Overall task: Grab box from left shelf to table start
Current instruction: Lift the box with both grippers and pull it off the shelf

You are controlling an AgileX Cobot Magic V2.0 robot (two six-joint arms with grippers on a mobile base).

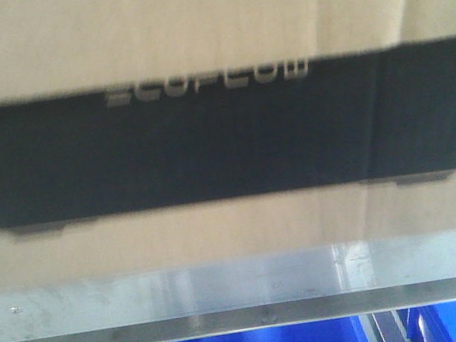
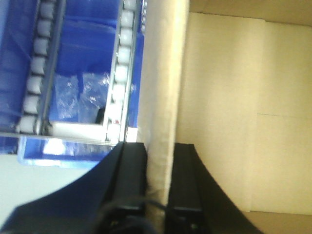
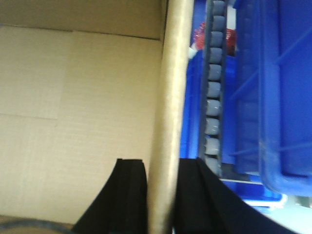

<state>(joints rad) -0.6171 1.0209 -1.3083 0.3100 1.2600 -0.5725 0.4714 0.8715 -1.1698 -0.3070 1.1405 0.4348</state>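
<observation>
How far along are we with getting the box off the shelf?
Done: left gripper and right gripper each straddle a cardboard wall of the box. In hand: both grips look closed, but the box sits above the left shelf rail. Left: lift it out and set it on the table, not in view.

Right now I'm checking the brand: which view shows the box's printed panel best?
The front-facing view: the box turns its black panel toward it, ECOFLOW lettering blurred. Both wrist views show only its plain cardboard wall edge, no print.

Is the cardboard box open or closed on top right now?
Open. Both wrist views show the box's bare inside, with the left gripper and right gripper each closed on a wall edge.
</observation>
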